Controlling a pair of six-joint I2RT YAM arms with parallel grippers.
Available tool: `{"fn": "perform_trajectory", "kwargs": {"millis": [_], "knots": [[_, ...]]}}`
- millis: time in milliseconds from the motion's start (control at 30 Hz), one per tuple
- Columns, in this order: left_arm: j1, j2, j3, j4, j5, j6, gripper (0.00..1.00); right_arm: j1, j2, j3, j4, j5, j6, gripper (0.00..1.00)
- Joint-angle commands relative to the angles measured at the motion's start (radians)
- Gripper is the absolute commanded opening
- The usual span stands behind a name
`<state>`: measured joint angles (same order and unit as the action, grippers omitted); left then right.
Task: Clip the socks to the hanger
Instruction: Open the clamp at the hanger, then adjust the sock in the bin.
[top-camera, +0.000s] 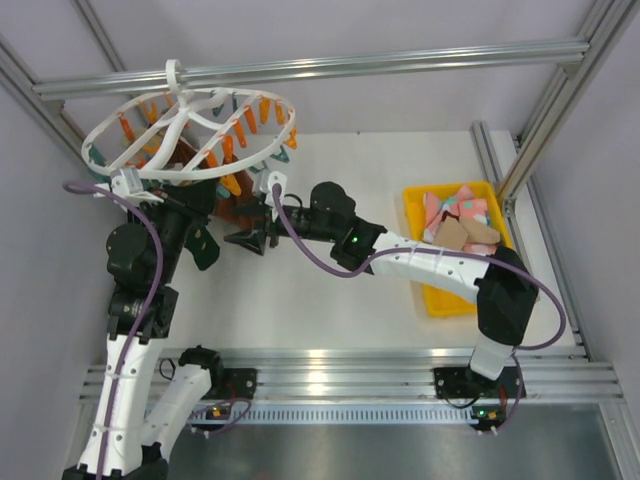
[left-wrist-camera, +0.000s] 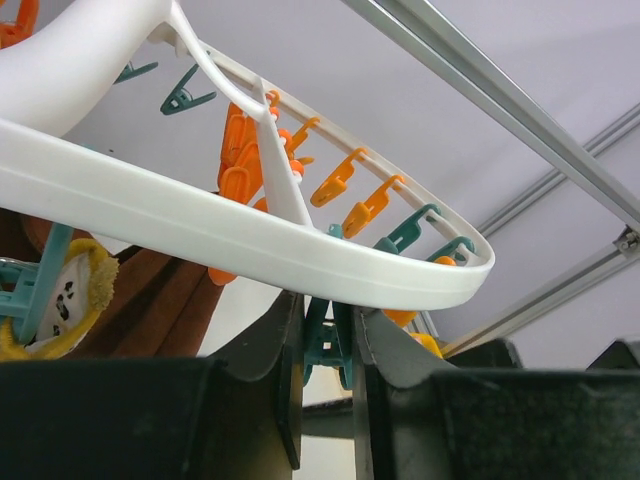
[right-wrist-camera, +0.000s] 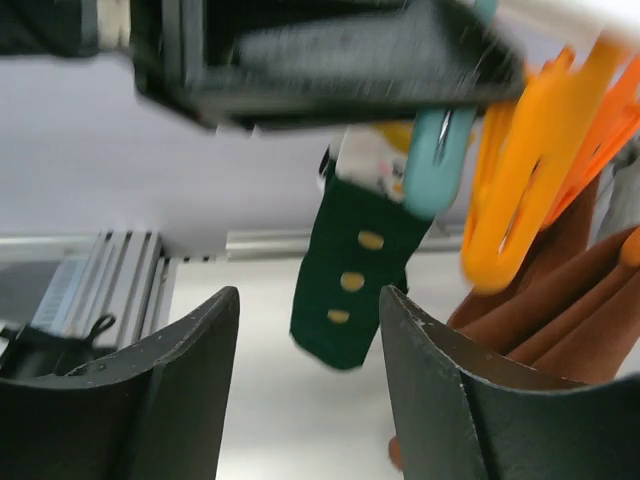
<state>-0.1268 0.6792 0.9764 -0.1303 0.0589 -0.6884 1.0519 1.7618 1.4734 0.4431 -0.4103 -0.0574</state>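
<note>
Two sides | left fingers (left-wrist-camera: 262, 352) pinching teal clip (left-wrist-camera: 322, 340) | right fingers (right-wrist-camera: 185, 385) spread, facing green sock (right-wrist-camera: 345, 270)

The white counter (top-camera: 330, 310) carries a yellow tray (top-camera: 438, 298) on its right side, close to the right-hand frame post. A heap of socks (top-camera: 460, 220), pink, mint and beige, lies in the tray. Aluminium rails (top-camera: 340, 378) run along the counter's near edge.

Robot lab: aluminium rail frame (top-camera: 330, 65), plain walls (top-camera: 400, 20).
</note>
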Motion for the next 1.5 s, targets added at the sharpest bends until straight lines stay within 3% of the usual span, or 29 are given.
{"fn": "perform_trajectory", "kwargs": {"millis": [0,200,300,367,467,567,633,700,767,833,867,1000,1067,1233,1333,1467], "knots": [[0.012,0.02,0.01,0.095,-0.064,-0.031,0.0,-0.003,-0.105,-0.06,-0.038,-0.051,-0.016,0.57],[0.012,0.031,0.007,0.089,-0.035,-0.034,0.0,-0.062,-0.174,-0.134,-0.127,-0.055,0.028,0.64],[0.012,0.039,0.007,0.092,-0.024,-0.034,0.0,-0.125,-0.235,-0.171,-0.246,-0.064,0.051,0.78],[0.012,0.04,0.004,0.093,-0.019,-0.036,0.0,-0.199,-0.281,-0.228,-0.283,-0.082,0.094,0.97],[0.012,0.045,-0.001,0.101,-0.008,-0.037,0.0,-0.312,-0.39,-0.349,-0.38,-0.082,0.056,1.0],[0.012,0.048,-0.002,0.101,-0.005,-0.042,0.0,-0.445,-0.49,-0.429,-0.552,-0.097,-0.065,1.0],[0.012,0.048,-0.005,0.101,-0.001,-0.037,0.0,-0.536,-0.531,-0.443,-0.741,-0.204,-0.152,1.0],[0.01,0.045,-0.005,0.098,0.001,-0.034,0.0,-0.695,-0.55,-0.446,-0.867,-0.284,-0.361,1.0],[0.012,0.043,-0.007,0.097,0.005,-0.031,0.0,-0.824,-0.541,-0.438,-1.042,-0.286,-0.573,1.0],[0.012,0.042,-0.01,0.097,0.007,-0.031,0.0,-0.907,-0.484,-0.404,-1.128,-0.266,-0.642,0.98],[0.012,0.043,-0.013,0.103,0.007,-0.031,0.0,-1.008,-0.46,-0.388,-1.193,-0.278,-0.671,0.97],[0.012,0.042,-0.016,0.101,0.004,-0.031,0.0,-1.196,-0.389,-0.372,-1.074,-0.216,-0.521,0.89],[0.012,0.045,-0.019,0.101,0.002,-0.031,0.0,-1.24,-0.397,-0.401,-0.909,-0.138,-0.383,0.86],[0.01,0.046,-0.031,0.106,0.002,-0.039,0.0,-1.239,-0.403,-0.51,-0.553,0.046,-0.004,0.82],[0.01,0.048,-0.033,0.106,-0.001,-0.036,0.0,-1.224,-0.363,-0.506,-0.464,0.178,0.178,0.82],[0.012,0.046,-0.035,0.103,-0.005,-0.031,0.0,-1.196,-0.228,-0.415,-0.416,0.297,0.281,0.77]]}}
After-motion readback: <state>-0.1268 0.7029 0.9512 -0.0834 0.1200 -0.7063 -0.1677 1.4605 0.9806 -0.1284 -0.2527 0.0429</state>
